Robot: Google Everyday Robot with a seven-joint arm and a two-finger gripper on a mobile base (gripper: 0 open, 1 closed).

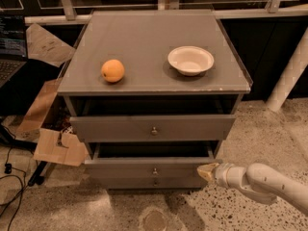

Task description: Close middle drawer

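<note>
The grey cabinet has three drawers. The middle drawer, with a small round knob, is pulled out a little, and a dark gap shows above its front. My gripper comes in from the lower right on a white arm. Its tan tip touches the right end of the middle drawer's front. The taller top drawer above it also stands slightly out. Only a thin strip of the lowest drawer shows beneath.
An orange and a white bowl sit on the cabinet top. Cardboard pieces and cables lie on the floor to the left. A white post stands at the right. A round floor mark lies in front.
</note>
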